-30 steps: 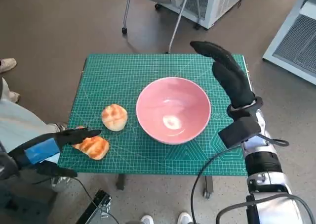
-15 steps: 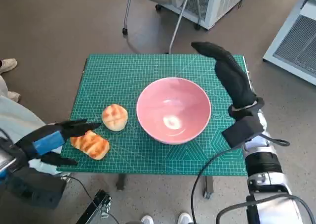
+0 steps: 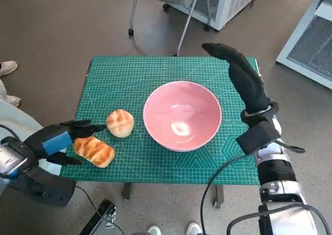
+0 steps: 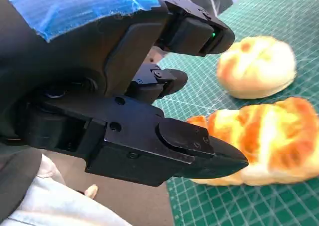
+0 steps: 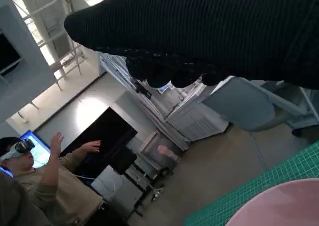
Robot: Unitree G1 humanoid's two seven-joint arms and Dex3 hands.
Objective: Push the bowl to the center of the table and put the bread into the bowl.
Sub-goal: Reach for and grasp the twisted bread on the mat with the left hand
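A pink bowl (image 3: 182, 114) stands near the middle of the green mat (image 3: 129, 79), a sliver of its rim (image 5: 289, 201) showing in the right wrist view. A round bun (image 3: 120, 123) lies left of it, and a striped long bread (image 3: 94, 151) lies near the mat's front left corner. My left hand (image 3: 62, 140) hovers at the mat's left edge, fingers apart on either side of the long bread's left end, holding nothing. Up close, the fingers (image 4: 199, 151) reach over the long bread (image 4: 264, 136), the bun (image 4: 256, 66) beyond. My right hand (image 3: 241, 77) is raised, fingers extended, beside the bowl's right side.
A chair's legs (image 3: 155, 12) and a white cabinet (image 3: 218, 1) stand beyond the table's far edge. Another white unit (image 3: 311, 43) is at the right. A shoe (image 3: 8, 67) shows at left. A person (image 5: 45, 181) with raised hands sits in the right wrist view.
My left hand has moved inward to the left end of the long bread. The right hand and bowl have hardly moved.
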